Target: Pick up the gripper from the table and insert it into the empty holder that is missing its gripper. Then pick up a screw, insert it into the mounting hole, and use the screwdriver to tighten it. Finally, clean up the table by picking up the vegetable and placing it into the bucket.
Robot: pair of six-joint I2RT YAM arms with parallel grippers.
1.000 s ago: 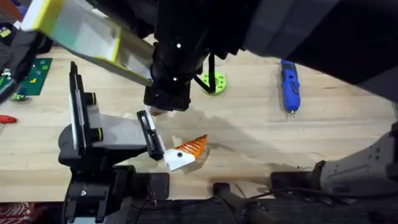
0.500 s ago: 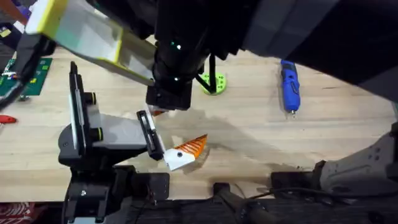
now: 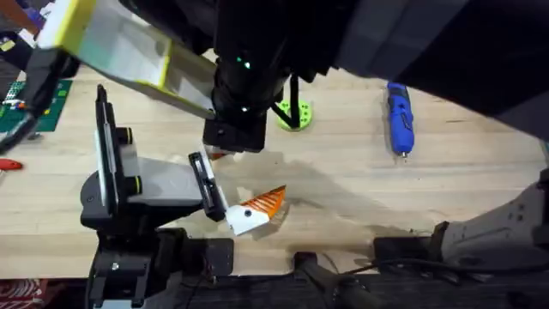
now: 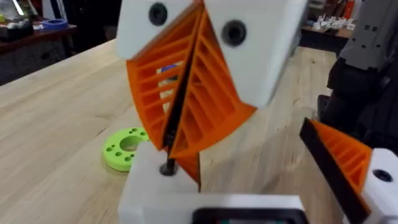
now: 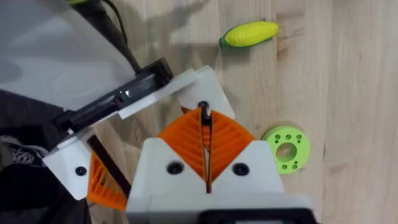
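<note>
My right gripper (image 5: 204,118) is shut on a small dark screw (image 5: 203,107), held tip-down on the white gripper block (image 5: 208,84). In the left wrist view the same screw (image 4: 168,168) touches the block's top (image 4: 186,193). The block sits on the holder's black rail (image 5: 118,99) at the left arm's end. My left gripper (image 4: 255,155) is open, its other orange-and-white finger (image 3: 253,210) far from the block. The dark right arm (image 3: 236,129) hides the block from overhead. The blue screwdriver (image 3: 399,116) lies on the table (image 3: 343,180) at the far right. The vegetable, a corn cob (image 5: 249,34), lies beyond the holder. The bucket is out of view.
A lime-green ring with holes (image 3: 294,113) lies just past the right arm's wrist. A green circuit board (image 3: 47,103) and a red item (image 3: 7,163) sit at the table's left edge. A blurred yellow-and-white part (image 3: 111,47) hangs over the far left.
The right arm's wrist has crept slightly to the right above the holder. The holder, the screwdriver and the green ring have not moved.
</note>
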